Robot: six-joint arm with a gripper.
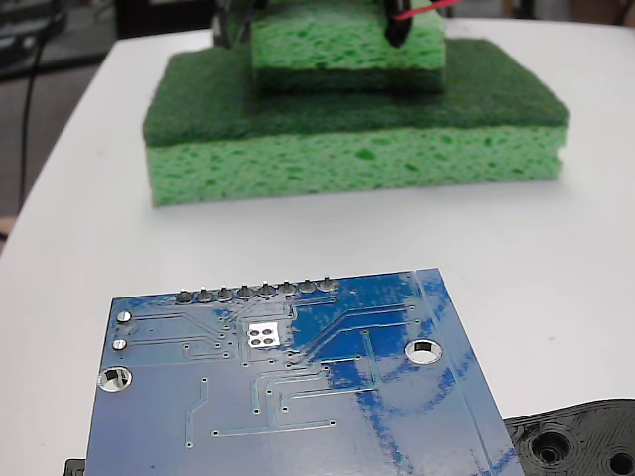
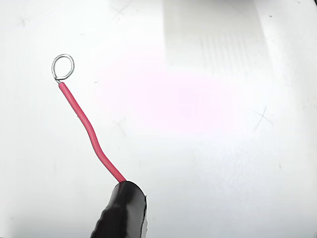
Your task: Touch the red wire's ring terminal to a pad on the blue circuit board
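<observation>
White bench point(image 1: 585, 198) fills my wrist view; only bare surface lies beneath the tool point(image 2: 121, 210). I cannot tell its jaw state, though the red wire point(image 2: 89, 131) projects from it, ring terminal point(image 2: 63, 67) ahead. No contact made: the blue circuit board point(image 1: 288, 397) and its pad point(image 1: 266, 291) row sit well apart from the tool, beyond the green sponges point(image 1: 347, 129).

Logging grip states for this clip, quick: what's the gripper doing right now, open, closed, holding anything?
Gripper: only a black tip shows, so open or closed cannot be told. The red wire sticks out of it, with the ring terminal free over the bare white table.
</observation>
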